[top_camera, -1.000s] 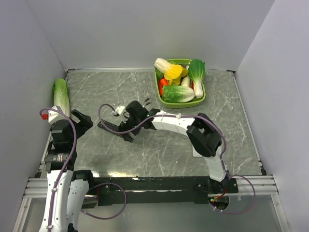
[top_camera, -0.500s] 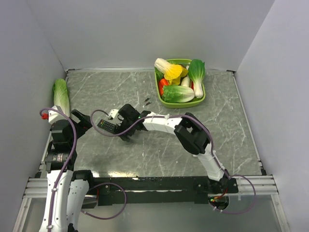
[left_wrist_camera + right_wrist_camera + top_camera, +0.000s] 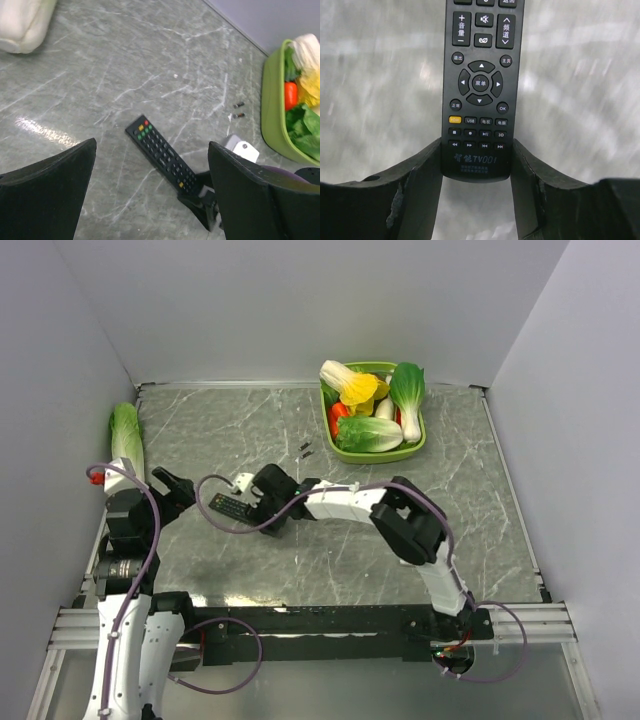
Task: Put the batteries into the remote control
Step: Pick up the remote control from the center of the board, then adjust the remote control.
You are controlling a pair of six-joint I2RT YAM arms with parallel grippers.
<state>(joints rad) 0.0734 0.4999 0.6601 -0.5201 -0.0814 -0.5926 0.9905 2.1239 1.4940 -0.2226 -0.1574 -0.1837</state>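
The slim black remote control (image 3: 229, 507) lies face up on the marble table, left of centre. It also shows in the left wrist view (image 3: 162, 154) and the right wrist view (image 3: 480, 85). My right gripper (image 3: 255, 508) is shut on the remote's bottom end, one finger on each long side (image 3: 476, 152). It also shows in the left wrist view (image 3: 212, 202). My left gripper (image 3: 172, 490) is open and empty, hovering left of the remote (image 3: 152, 145). No blue batteries are in view.
Two tiny dark bits (image 3: 305, 449) lie behind the remote, also in the left wrist view (image 3: 239, 110). A green tray (image 3: 418, 448) of toy vegetables stands at the back right. A napa cabbage (image 3: 126, 435) lies by the left wall.
My right gripper swung left and then back a little, then closed on the remote. The remote shifted slightly right and nearer. The left gripper barely moved.
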